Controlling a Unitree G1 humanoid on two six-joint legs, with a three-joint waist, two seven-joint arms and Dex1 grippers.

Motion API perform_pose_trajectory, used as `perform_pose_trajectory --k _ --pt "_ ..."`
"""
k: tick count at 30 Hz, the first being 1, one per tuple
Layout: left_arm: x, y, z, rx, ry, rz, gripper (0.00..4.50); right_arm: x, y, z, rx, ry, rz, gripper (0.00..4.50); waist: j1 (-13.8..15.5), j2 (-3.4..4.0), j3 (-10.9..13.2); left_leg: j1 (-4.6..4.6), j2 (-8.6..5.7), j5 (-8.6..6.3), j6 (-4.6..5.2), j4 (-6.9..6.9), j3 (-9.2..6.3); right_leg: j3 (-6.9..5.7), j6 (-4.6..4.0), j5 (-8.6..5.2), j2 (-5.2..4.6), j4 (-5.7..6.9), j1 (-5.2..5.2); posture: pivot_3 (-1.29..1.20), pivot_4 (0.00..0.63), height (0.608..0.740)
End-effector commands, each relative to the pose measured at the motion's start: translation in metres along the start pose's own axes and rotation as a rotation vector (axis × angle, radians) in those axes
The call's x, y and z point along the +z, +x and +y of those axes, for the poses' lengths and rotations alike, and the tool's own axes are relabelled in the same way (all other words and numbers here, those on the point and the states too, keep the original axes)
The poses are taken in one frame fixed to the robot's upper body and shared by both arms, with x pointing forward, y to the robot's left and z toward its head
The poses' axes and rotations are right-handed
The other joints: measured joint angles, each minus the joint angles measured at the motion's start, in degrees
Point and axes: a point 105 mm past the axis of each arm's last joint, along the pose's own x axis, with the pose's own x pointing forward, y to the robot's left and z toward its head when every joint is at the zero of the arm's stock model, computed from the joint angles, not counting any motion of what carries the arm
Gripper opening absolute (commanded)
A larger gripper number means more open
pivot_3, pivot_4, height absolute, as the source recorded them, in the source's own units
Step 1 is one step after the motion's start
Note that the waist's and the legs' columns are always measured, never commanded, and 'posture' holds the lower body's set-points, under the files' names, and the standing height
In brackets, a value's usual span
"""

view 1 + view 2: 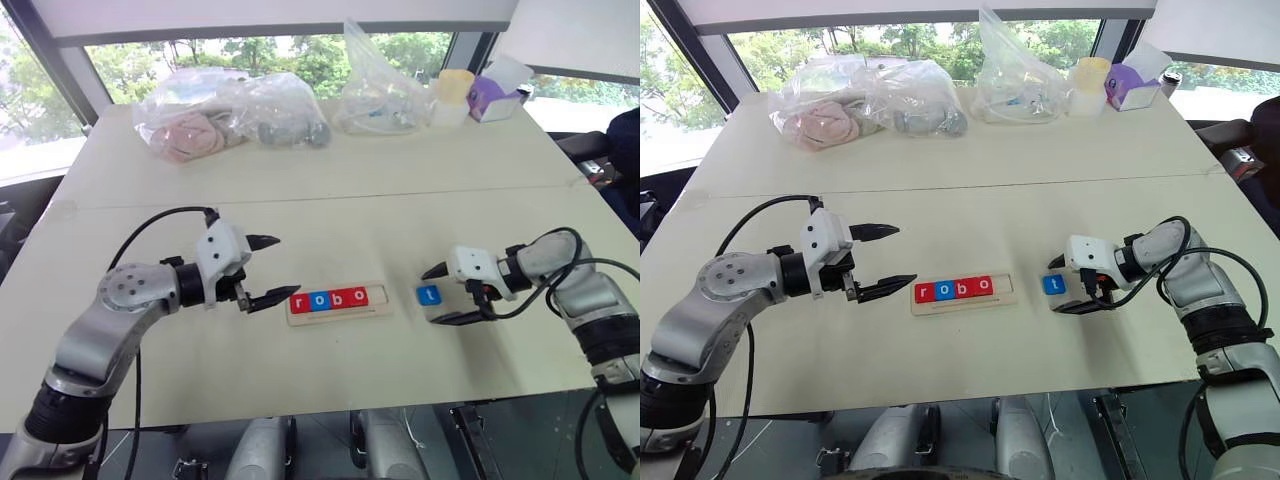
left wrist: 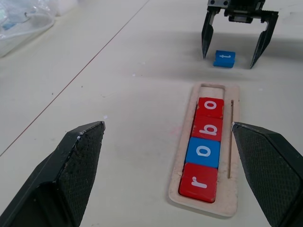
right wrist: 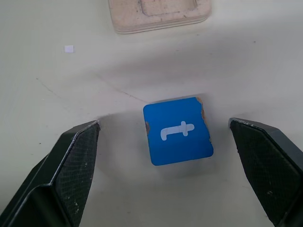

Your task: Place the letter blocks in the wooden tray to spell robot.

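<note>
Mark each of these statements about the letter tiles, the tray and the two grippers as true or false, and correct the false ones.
1. The wooden tray holds four tiles reading r, o, b, o. True.
2. The blue t tile already sits in the tray. False: it lies on the table, beyond the tray's empty end.
3. The right gripper is open, with a finger on each side of the t tile. True.
4. The left gripper is shut on a red tile. False: it is open and holds nothing, beside the tray's r end.
5. The second tile in the tray is red. False: it is blue.
</note>
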Motion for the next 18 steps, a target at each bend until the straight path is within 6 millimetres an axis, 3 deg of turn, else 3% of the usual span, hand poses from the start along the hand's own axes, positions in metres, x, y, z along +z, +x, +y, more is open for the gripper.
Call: perform_pose_trajectory --k 1,6,9,14,18 --pt "0.011 -0.005 0.001 0.014 0.033 -0.025 4.5 0.0 -0.004 -0.005 -0.016 -0.015 0.014 3.68 -0.02 0.0 0.0 0.01 0.0 0.0 0.0 0.0 0.0 0.0 0.0 0.0 0.0 0.0 0.01 0.0 0.15 0.725" --pt "0.011 -0.006 0.001 0.017 0.033 -0.023 4.5 0.005 -0.007 -0.01 -0.033 -0.023 -0.007 1.22 -0.02 0.0 0.0 0.02 0.0 0.01 -0.02 0.01 0.0 0.0 -0.04 0.02 0.0 0.0 0.02 0.0 0.15 0.725" --pt "0.011 -0.006 0.001 0.019 0.034 -0.021 4.5 0.02 -0.007 -0.012 -0.043 -0.058 -0.042 1.14 -0.03 0.0 0.0 0.02 0.0 0.01 -0.02 0.02 0.0 0.0 -0.04 0.03 0.0 0.01 0.02 0.0 0.15 0.725" --pt "0.011 -0.006 0.001 0.018 0.033 -0.023 4.5 0.062 -0.003 -0.01 -0.008 -0.146 -0.123 1.14 -0.1 0.02 0.0 0.02 0.02 0.01 -0.02 0.0 0.0 0.01 0.02 0.06 0.02 0.05 -0.04 0.0 0.15 0.725" --pt "0.011 -0.005 0.001 0.016 0.034 -0.026 4.5 0.084 0.009 -0.007 0.043 -0.172 -0.154 1.14 -0.04 0.01 -0.01 0.02 0.02 0.02 -0.03 0.02 0.0 0.01 0.02 0.07 0.01 0.06 -0.02 0.0 0.15 0.725"
